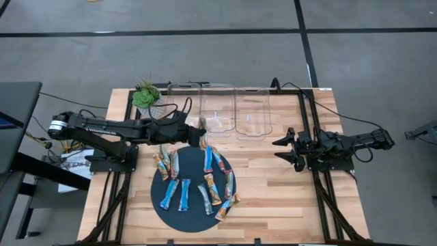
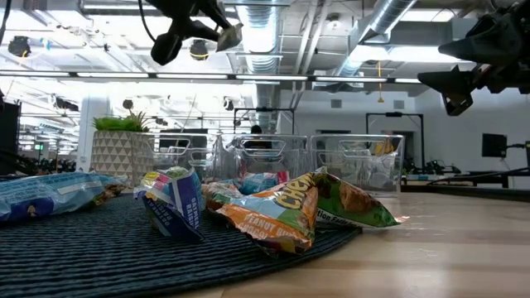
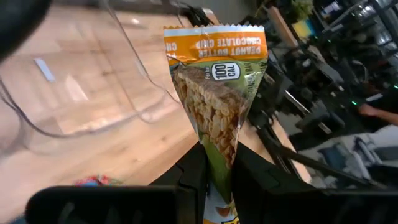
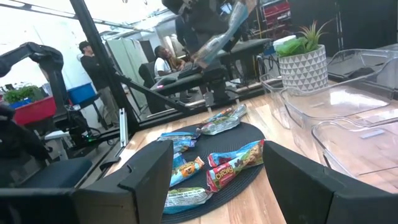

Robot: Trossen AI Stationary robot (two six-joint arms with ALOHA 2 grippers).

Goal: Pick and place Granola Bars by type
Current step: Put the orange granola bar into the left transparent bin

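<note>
Several foil-wrapped granola bars (image 1: 205,181), in blue, orange and green wrappers, lie on a dark round mat (image 1: 179,213); the low view shows them close up (image 2: 273,211). My left gripper (image 1: 199,135) hangs above the mat's far edge, near the clear bins, shut on an orange-and-green bar (image 3: 219,93). In the low view it sits high above the table (image 2: 217,33). My right gripper (image 1: 281,150) waits open over the table's right side, fingers spread (image 4: 217,158), pointing toward the mat. My left gripper pinches the orange-and-green bar between its two fingers (image 3: 193,177) at the wrapper's green end (image 3: 219,163). The orange crimped end (image 3: 214,34) sticks out past the fingertips. The bar is lifted clear of the mat and table (image 2: 230,35).
Three clear plastic bins (image 1: 184,102) (image 1: 218,109) (image 1: 252,113) stand side by side at the table's far edge. A potted plant (image 1: 147,97) stands left of them. Bare wood (image 1: 273,191) lies right of the mat. People show in the room beyond (image 4: 163,62).
</note>
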